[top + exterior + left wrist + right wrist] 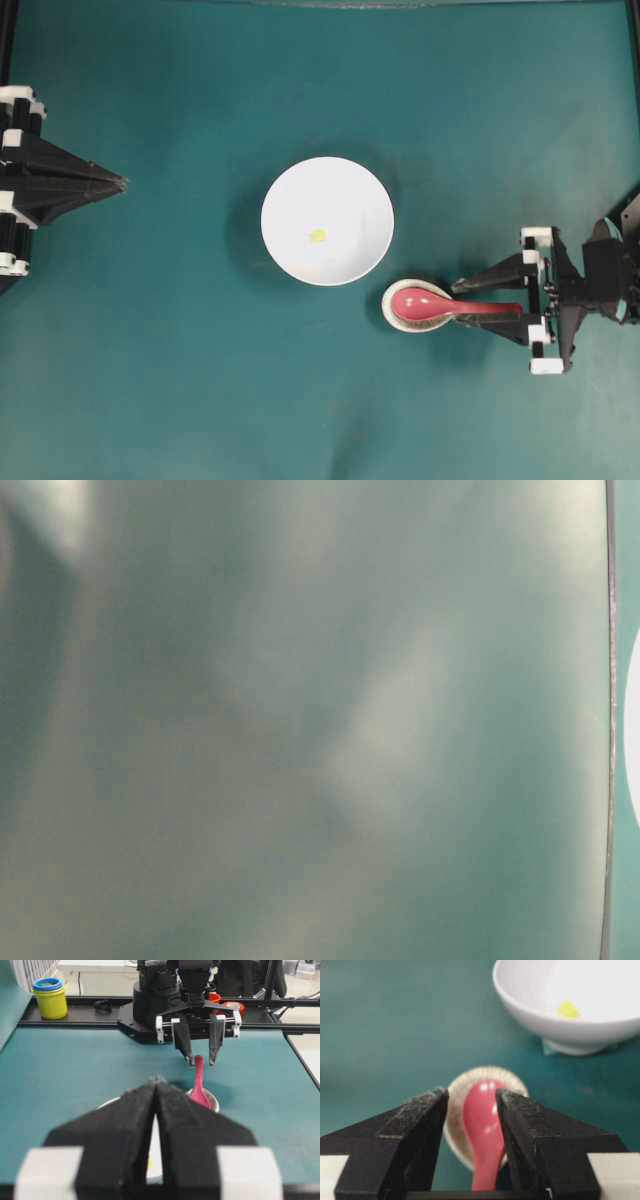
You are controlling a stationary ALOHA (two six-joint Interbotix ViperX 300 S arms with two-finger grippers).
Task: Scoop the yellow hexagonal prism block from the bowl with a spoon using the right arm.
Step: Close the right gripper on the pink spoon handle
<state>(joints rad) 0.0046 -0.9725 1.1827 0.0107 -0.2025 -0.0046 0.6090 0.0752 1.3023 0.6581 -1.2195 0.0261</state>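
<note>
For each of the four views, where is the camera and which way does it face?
Overhead exterior: above, facing straight down on the bowl, spoon, both arms.
Table-level exterior: blurred teal; only a white edge at right; no robot visible.
Left wrist-mounted: behind the shut left gripper, facing across the table at the right gripper with open jaws over the spoon's handle.
Right wrist-mounted: behind the open jaws, facing the spoon in the small speckled dish and the yellow block.
Shared: both wrist views show the spoon.

A robotics lab bench: a teal-covered table (75,1075) framed by black metal rails (60,1022), stacked yellow and blue plastic cups (50,997) far left, dark cables (102,1006) beyond.
</note>
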